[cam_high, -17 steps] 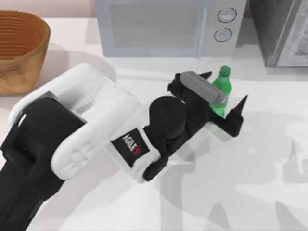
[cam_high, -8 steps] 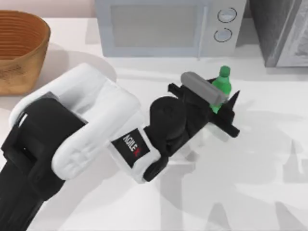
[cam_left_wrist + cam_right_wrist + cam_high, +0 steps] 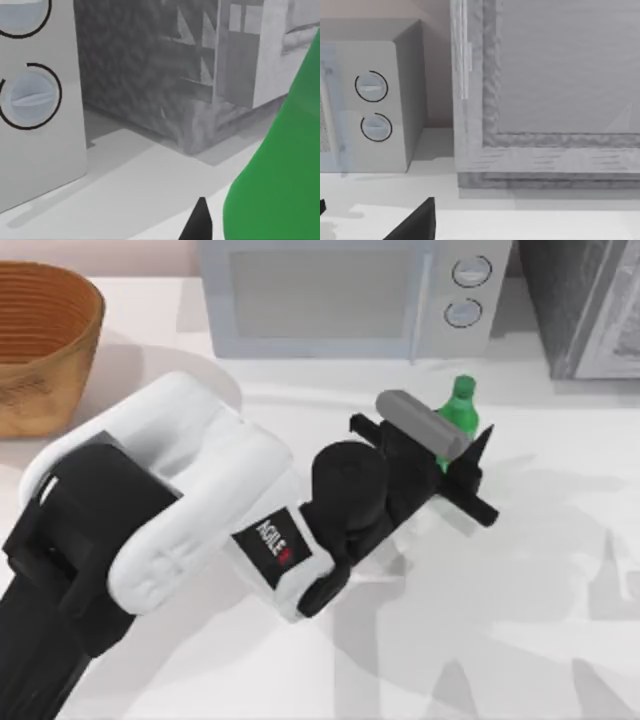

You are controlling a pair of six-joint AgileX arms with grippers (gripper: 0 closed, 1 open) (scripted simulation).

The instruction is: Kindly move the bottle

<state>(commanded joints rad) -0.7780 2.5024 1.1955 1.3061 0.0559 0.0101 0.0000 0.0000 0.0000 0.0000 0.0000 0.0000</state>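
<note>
From above, the left tool [image 3: 458,452] is pinching the green soda bottle [image 3: 458,415] on the tabletop [image 3: 520,620], just in front of the microwave [image 3: 350,295]. Left wrist: bottle's green body [image 3: 280,175] looms close, microwave dials [image 3: 30,95] beyond. Right wrist: a black fingertip [image 3: 415,222] — whether that tool is spread I cannot tell.

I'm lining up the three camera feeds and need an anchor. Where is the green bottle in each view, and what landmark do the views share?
Top view: the bottle stands right of centre, in front of the microwave, between the left gripper fingers.
Left wrist view: the bottle is the large green shape close to the camera.
Right wrist view: the bottle is not in it.
Shared landmark: the microwave's two round dials.
</note>
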